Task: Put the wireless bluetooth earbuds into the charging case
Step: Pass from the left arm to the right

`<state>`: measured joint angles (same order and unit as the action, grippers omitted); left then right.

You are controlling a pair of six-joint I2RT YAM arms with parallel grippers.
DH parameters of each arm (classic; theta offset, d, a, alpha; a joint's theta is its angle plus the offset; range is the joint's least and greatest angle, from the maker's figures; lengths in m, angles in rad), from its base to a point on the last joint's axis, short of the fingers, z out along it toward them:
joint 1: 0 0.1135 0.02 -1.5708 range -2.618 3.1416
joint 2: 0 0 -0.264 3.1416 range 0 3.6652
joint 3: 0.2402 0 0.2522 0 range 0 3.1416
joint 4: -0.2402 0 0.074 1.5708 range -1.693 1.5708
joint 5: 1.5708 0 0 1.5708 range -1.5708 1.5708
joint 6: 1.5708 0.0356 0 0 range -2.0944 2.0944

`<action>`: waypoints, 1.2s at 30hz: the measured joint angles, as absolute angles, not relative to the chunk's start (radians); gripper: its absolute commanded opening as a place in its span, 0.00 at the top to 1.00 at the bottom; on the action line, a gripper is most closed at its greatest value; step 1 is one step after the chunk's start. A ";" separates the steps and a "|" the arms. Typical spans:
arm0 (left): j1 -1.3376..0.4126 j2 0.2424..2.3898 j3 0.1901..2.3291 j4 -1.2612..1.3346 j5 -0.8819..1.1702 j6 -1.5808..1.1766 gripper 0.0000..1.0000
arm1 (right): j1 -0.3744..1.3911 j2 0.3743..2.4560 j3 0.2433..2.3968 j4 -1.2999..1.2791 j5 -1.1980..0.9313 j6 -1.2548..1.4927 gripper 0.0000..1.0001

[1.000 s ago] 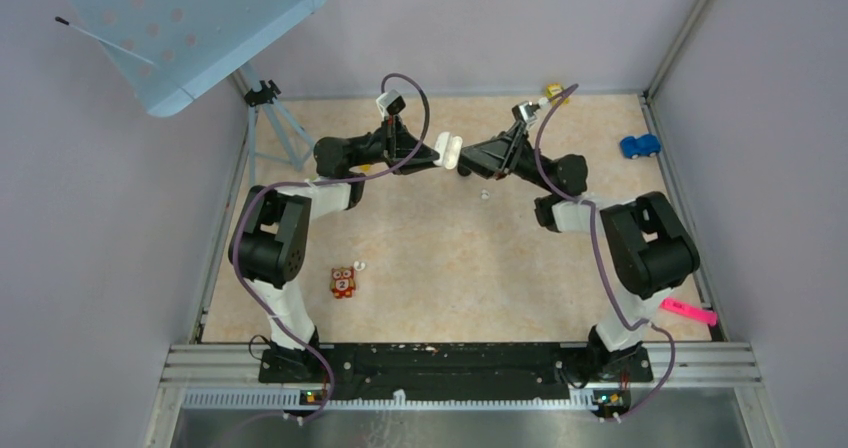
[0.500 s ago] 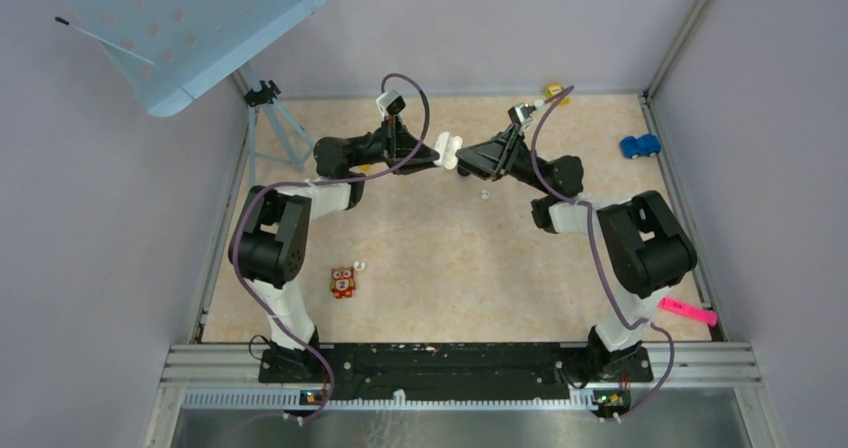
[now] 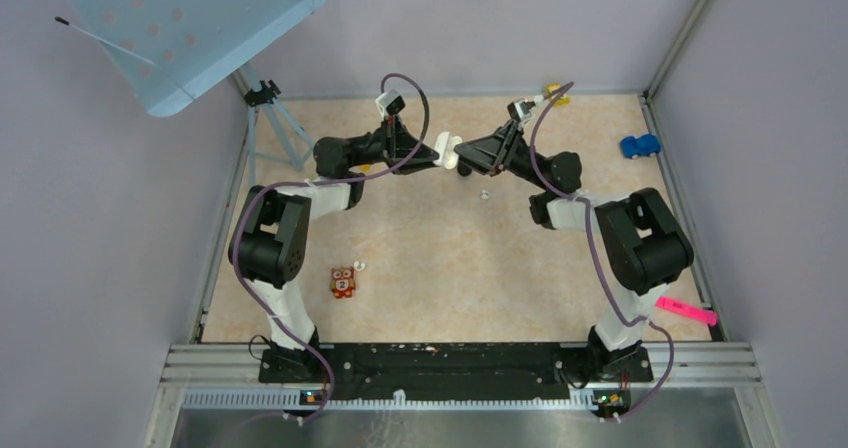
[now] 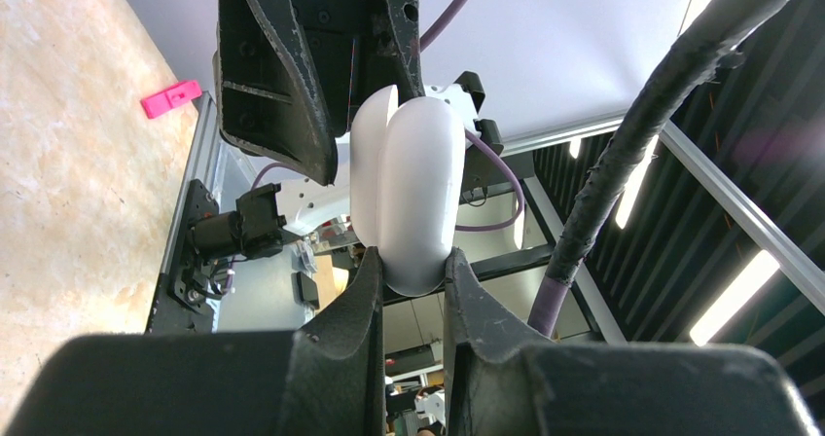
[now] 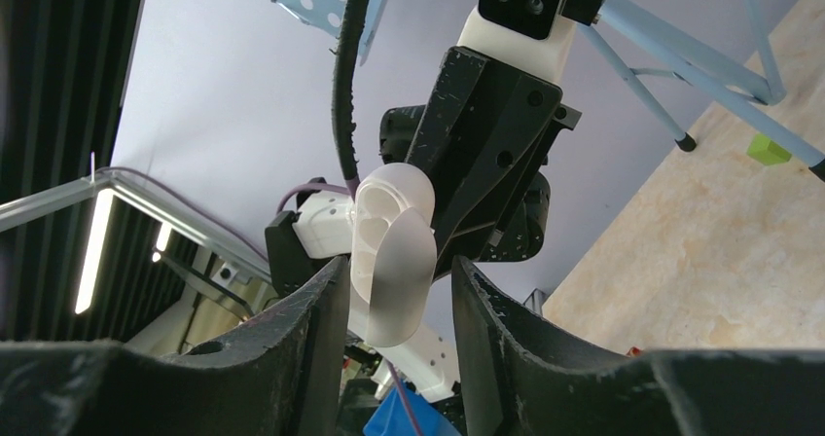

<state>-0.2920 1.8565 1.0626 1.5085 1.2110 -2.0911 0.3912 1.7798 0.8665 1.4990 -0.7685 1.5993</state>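
Presently: white glossy oval charging case (image 3: 449,152), upper centre, clamped in left jaws; right jaws straddling it, narrowly apart, not gripping.

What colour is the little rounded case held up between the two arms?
White, plain and glossy; the charging case shows best in the left wrist view.

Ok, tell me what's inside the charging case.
The charging case, gripped by the left gripper, stands ajar. The right wrist view shows a pale moulded recess with nothing visibly seated; its other half hides the rest.
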 measured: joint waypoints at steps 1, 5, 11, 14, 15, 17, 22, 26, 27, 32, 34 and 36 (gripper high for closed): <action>-0.292 1.856 1.063 1.509 1.211 -2.091 1.00 | 0.391 1.780 0.867 1.499 -0.768 1.600 0.62; -0.289 1.856 1.063 1.509 1.211 -2.091 1.00 | 0.393 1.781 0.867 1.499 -0.768 1.600 0.65; -0.283 1.856 1.063 1.509 1.211 -2.091 1.00 | 0.393 1.781 0.866 1.499 -0.768 1.601 0.67; -0.282 1.856 1.063 1.509 1.211 -2.091 1.00 | 0.393 1.781 0.866 1.499 -0.768 1.601 0.67; -0.281 1.856 1.063 1.509 1.211 -2.091 1.00 | 0.393 1.781 0.866 1.499 -0.769 1.602 0.66; -0.281 1.856 1.063 1.509 1.211 -2.091 1.00 | 0.393 1.781 0.866 1.499 -0.769 1.602 0.65; -0.281 1.856 1.063 1.509 1.211 -2.091 1.00 | 0.398 1.781 0.866 1.499 -0.770 1.603 0.66; -0.281 1.856 1.063 1.509 1.212 -2.091 1.00 | 0.403 1.781 0.866 1.499 -0.781 1.618 0.65; -0.281 1.856 1.063 1.509 1.213 -2.091 1.00 | 0.405 1.781 0.867 1.499 -0.786 1.622 0.65; -0.281 1.851 1.063 1.510 1.216 -2.091 1.00 | 0.406 1.781 0.880 1.499 -0.805 1.636 0.66; -0.281 1.848 1.063 1.511 1.216 -2.091 1.00 | 0.406 1.782 0.886 1.499 -0.807 1.641 0.68; -0.281 1.845 1.063 1.511 1.217 -2.091 1.00 | 0.406 1.782 0.887 1.500 -0.807 1.644 0.70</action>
<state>-0.2810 1.8450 1.0626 1.5112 1.2171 -2.0911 0.4061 1.7817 0.8867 1.4998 -0.8070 1.6444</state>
